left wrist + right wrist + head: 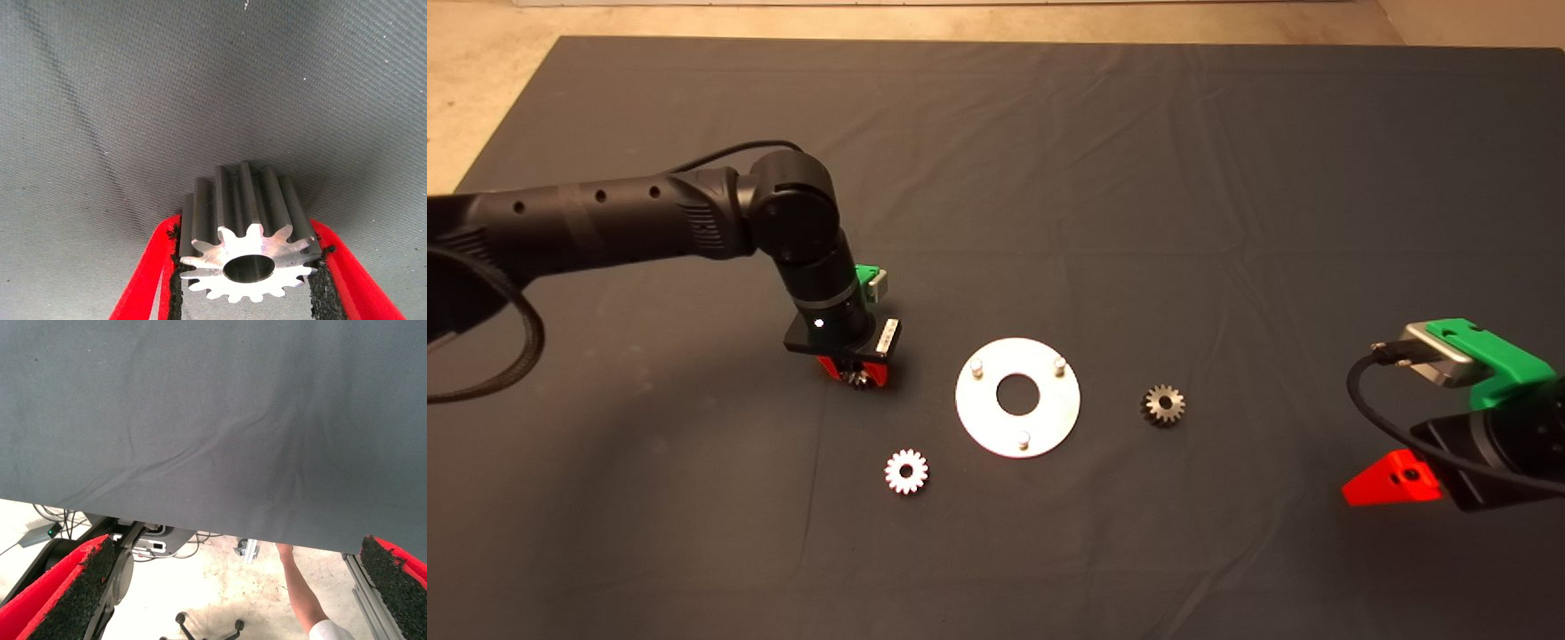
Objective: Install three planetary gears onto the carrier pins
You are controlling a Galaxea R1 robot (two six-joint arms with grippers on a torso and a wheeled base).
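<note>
From above, we see the left gripper (855, 376) down on the dark mat (1049, 133) just left of the carrier disc (1017, 397), its red fingers clamped on one planetary gear (860, 380). The disc's three carrier pins (976, 366) stand bare. A second gear (906, 471) lies flat near the disc's lower left, a third gear (1163, 404) just to the disc's right. The right gripper (1392, 480) waits at the mat's lower right edge.

At the left wrist, we find the gear (248, 237) gripped across its toothed flanks between the black pads (176, 283), bore facing the camera. It is bright, machined metal with straight-cut teeth; we judge it stiff, dense for its size and slick, so a squeeze across opposite teeth seems the sound hold, leaving the bore free for a pin.

At the right wrist, we see the fingers (73, 593) spread wide and empty over the mat's edge, with the floor and a person's arm (300, 593) beyond.
</note>
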